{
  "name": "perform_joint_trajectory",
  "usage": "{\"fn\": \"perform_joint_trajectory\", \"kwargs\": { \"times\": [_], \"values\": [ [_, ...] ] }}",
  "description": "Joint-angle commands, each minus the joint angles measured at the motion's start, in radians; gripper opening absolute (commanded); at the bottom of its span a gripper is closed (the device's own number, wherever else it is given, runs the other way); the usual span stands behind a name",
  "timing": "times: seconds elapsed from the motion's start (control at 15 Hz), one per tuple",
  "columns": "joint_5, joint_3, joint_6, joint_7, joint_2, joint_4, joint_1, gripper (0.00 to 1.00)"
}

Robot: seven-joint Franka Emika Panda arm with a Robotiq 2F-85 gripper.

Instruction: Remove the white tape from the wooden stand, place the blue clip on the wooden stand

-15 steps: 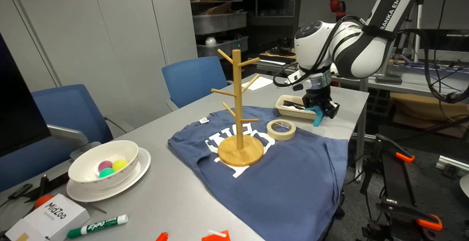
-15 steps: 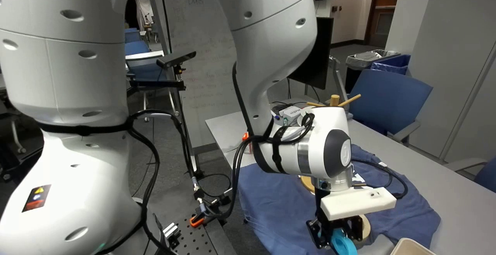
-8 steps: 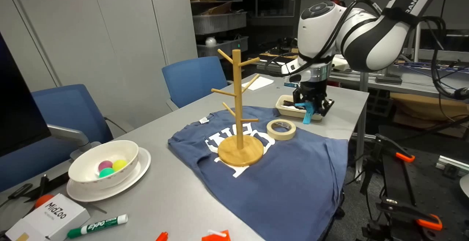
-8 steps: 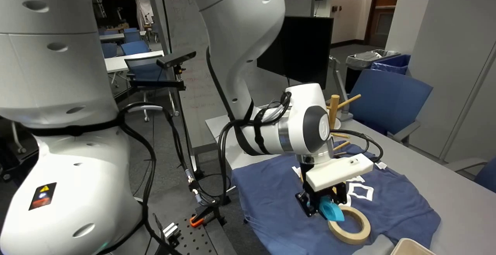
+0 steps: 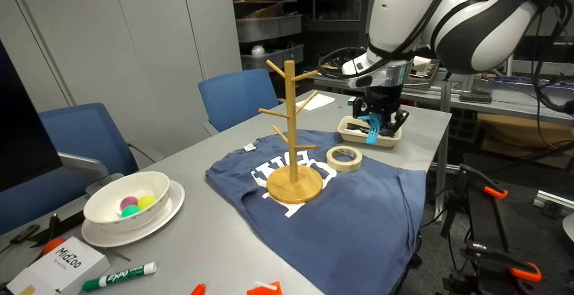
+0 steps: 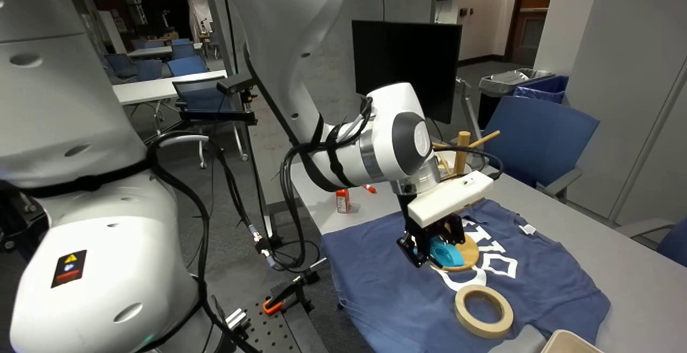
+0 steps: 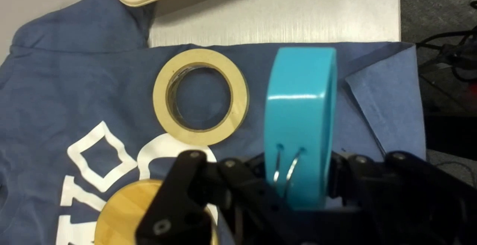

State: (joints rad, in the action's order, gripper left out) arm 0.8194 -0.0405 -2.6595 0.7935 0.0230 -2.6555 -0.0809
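Two steps here, the first apparently done: the white tape (image 7: 201, 137) lies flat on the shirt (image 7: 93, 81), left of centre in the wrist view, off the wooden stand (image 5: 292, 129). Placing is in hand: the gripper (image 7: 298, 170) holds the blue clip (image 7: 298, 124), clamped to its width, though the contact is too dark to judge well. Next it should travel to a peg (image 5: 305, 76), upper centre in an exterior view.
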Motion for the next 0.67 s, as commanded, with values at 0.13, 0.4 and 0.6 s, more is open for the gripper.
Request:
{"fn": "perform_joint_trajectory", "kwargs": {
  "times": [0.13,0.4,0.6],
  "values": [
    [-0.007,0.024,0.086,0.043,0.179,-0.067,0.059,0.01],
    [0.000,0.028,0.092,0.041,0.253,-0.091,0.087,0.01],
    [-0.016,0.020,0.067,0.085,0.272,-0.092,0.112,0.01]
  ]
}}
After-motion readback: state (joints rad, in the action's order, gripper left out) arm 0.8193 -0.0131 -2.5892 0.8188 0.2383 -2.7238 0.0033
